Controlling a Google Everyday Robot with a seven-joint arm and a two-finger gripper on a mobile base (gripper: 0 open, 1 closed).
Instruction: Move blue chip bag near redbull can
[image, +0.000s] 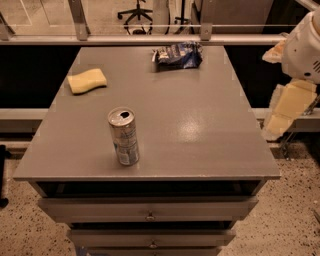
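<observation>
Nothing is done yet: the blue chip bag (178, 55) lies at the table's (200, 150) far edge, well apart from the redbull can (123, 136) standing near the front. The gripper (287, 109) hangs off the table's right side, touching neither; it is open.

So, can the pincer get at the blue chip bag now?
Probably yes: the pincer hangs beside the table's right edge, and nothing stands between it and the blue chip bag at the far edge.

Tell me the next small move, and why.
Probably swing the gripper, now beyond the table's right edge, toward the bag lying untouched at the far edge; the can stands far from it, near the front.
</observation>
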